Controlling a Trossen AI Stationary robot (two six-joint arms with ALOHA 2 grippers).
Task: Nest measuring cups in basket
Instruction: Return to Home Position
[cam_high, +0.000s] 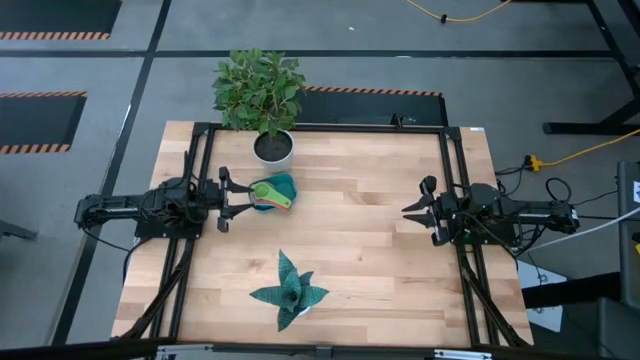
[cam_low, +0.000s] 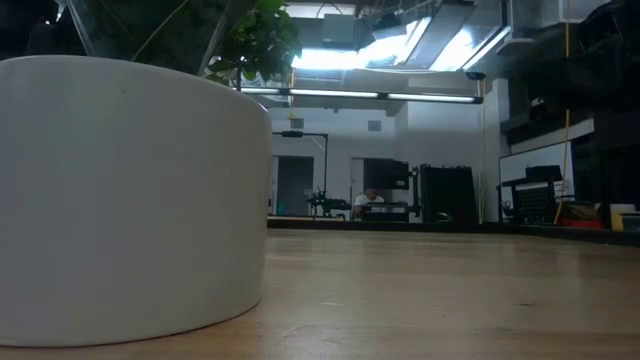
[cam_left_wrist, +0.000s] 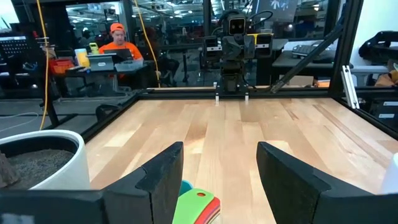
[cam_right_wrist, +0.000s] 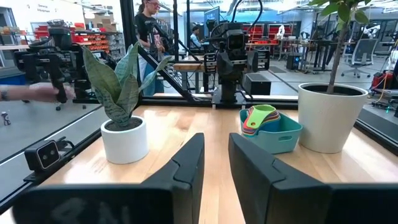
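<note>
At the left-centre of the bench, the teal basket stands just near of the leafy plant's white pot. It holds the nested measuring cups, with green on top and red and blue edges below. Whether all seven are present cannot be told.

The left end effector stands just left of the basket, level with it, fingers about half open and holding nothing. In its wrist view the stack's handles lie directly below the gap between the fingers. The right end effector waits well apart at the right side of the bench, its fingers showing only a narrow gap and holding nothing.

Judgement: nesting appears complete, and both arms are already at rest. The left arm next stays where it is. A snake plant stands near-centre, clear of both arms.
</note>
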